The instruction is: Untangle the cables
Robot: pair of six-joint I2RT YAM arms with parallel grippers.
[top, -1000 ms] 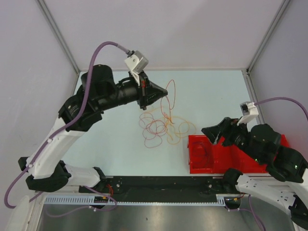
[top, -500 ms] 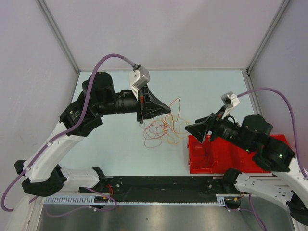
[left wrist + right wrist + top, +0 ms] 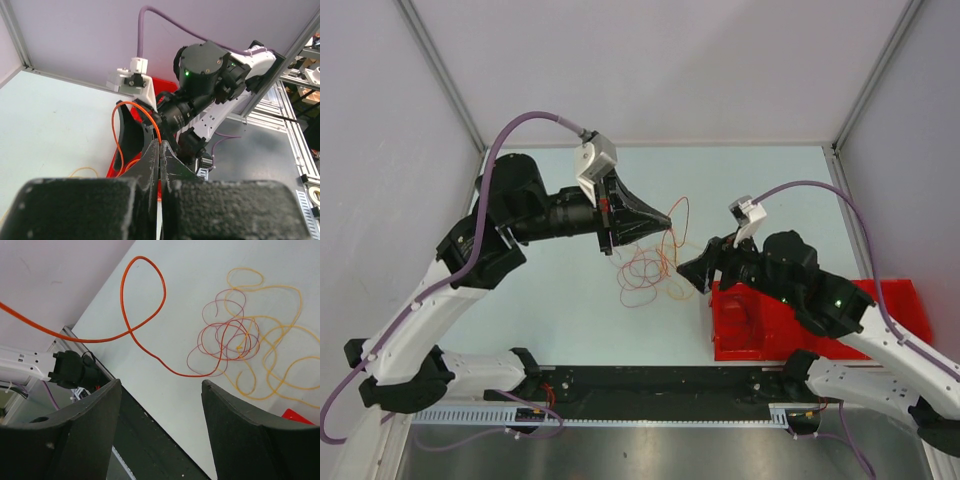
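I keep the left jaws clenched on the orange cable (image 3: pixel 131 331), holding it above the tangled cables (image 3: pixel 645 270) on the bench beside the red bin (image 3: pixel 770 338), with the right jaws spread ready there.

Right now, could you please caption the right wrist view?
Open right gripper hovers over the looping orange cable and tangled cables.

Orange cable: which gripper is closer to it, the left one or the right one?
Left. The left gripper is shut on the orange cable, holding it up. The right gripper is open near the tangle, touching no cable.
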